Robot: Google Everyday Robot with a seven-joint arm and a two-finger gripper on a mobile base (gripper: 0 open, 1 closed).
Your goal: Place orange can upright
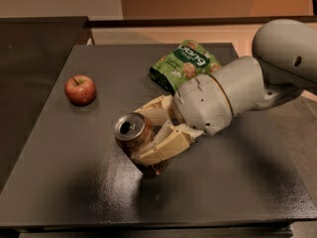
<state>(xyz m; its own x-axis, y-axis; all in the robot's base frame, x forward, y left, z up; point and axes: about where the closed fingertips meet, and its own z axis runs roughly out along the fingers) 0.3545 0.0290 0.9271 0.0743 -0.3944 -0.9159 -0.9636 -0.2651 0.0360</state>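
the end effector [143,135] sits low over the middle of the table [74,187], and its two beige fingers [166,145] are closed around the orange can [130,133], one on each side of the body. the arm [233,95] reaches in from about three o'clock, so the fingers point toward nine o'clock.

the orange can is not fully upright. its silver top with the tab opening leans toward ten o'clock, and its lower end sits at about five o'clock from the top, very near the table. i cannot tell for sure if the base touches the surface. i think the grip is on the sides because this leaves the base free to meet the table.

the red apple [80,89] lies at ten o'clock from the can, well apart. the green snack bag [185,63] lies at about one o'clock, just beyond the wrist, also not touching the can.

in my judgement the task is in its last part. the can needs to be turned until the top faces straight up and the base sits flat. if the fingers let go while it leans like this, it could fall over and roll, since it is round and light.
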